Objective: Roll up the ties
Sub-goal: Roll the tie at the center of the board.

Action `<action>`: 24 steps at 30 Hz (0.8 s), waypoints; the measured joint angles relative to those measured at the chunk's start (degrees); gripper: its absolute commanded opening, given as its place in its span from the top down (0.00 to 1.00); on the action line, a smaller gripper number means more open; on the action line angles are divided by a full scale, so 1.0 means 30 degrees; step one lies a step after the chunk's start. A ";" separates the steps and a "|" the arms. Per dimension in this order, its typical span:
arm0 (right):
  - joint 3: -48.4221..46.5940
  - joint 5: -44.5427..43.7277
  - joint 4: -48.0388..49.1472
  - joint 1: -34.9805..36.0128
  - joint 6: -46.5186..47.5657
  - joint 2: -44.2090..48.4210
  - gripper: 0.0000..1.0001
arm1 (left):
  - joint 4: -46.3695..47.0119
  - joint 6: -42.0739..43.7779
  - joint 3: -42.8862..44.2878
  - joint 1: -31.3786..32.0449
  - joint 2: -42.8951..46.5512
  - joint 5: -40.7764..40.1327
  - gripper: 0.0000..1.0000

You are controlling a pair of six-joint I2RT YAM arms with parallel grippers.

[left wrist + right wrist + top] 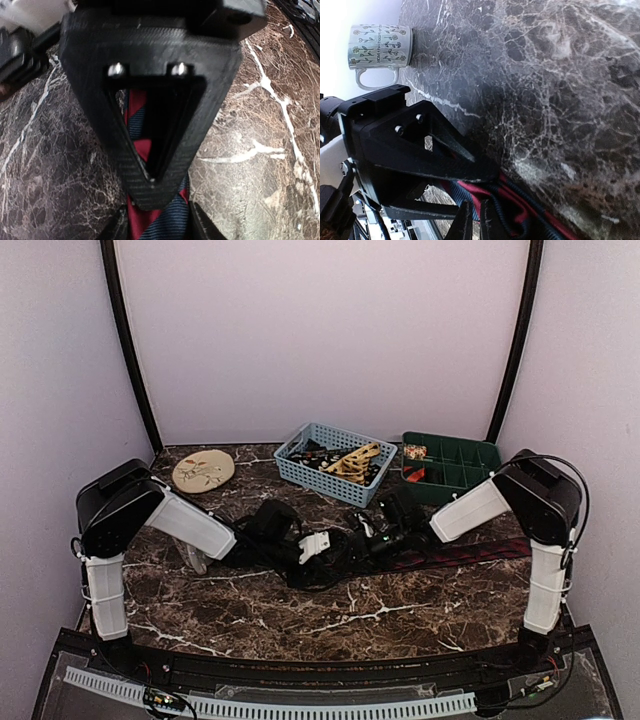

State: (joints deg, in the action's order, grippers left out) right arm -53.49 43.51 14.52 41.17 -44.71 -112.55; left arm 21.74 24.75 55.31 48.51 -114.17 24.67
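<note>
The tie (470, 552), navy with red diagonal stripes, lies mid-counter (300, 625). Its free length runs flat toward the right arm, and its other end is bunched between the arms, whose black wrists hide it from above. The left end effector (158, 226) is opening at that bunched part, cloth between its fingers. The right end effector (476, 222) is nearly closed just beside the folds; whether it pinches cloth is unclear. Beyond sits a flowered mug (380, 46). Farthest back are a disc (203, 470), a basket (335, 462) and a tray (455, 465).

Marble table (300, 625) carries tie (470, 552), basket (335, 462), tray (455, 462), disc (203, 470), mug (379, 47).
</note>
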 measured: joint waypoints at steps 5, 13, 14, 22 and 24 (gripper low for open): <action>-0.0138 0.0080 0.0379 0.0015 0.0189 -0.0729 0.95 | -0.0342 -0.0539 -0.0007 -0.0153 0.0204 -0.0095 0.36; 0.0474 0.0124 0.1668 -0.0029 0.0393 -0.0809 0.96 | -0.1341 -0.4860 -0.2739 -0.0452 0.4911 -0.0831 0.30; 0.0554 0.0146 0.1821 -0.0080 0.0393 -0.0809 0.96 | -0.1151 -0.5617 -0.3075 -0.0452 0.5625 -0.0918 0.30; 0.0663 0.0175 0.1967 -0.0226 0.0903 -0.0801 0.96 | -0.0015 -0.8641 -0.6193 -0.0321 0.8896 -0.1552 0.20; 0.0656 0.0189 0.1916 -0.0226 0.1173 -0.0801 0.96 | -0.0204 -0.7628 -0.6397 -0.0262 0.8918 -0.1792 0.21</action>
State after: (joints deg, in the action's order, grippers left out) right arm -51.53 44.07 20.27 40.49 -41.19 -114.96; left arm 21.12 1.87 36.12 47.72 -87.42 19.29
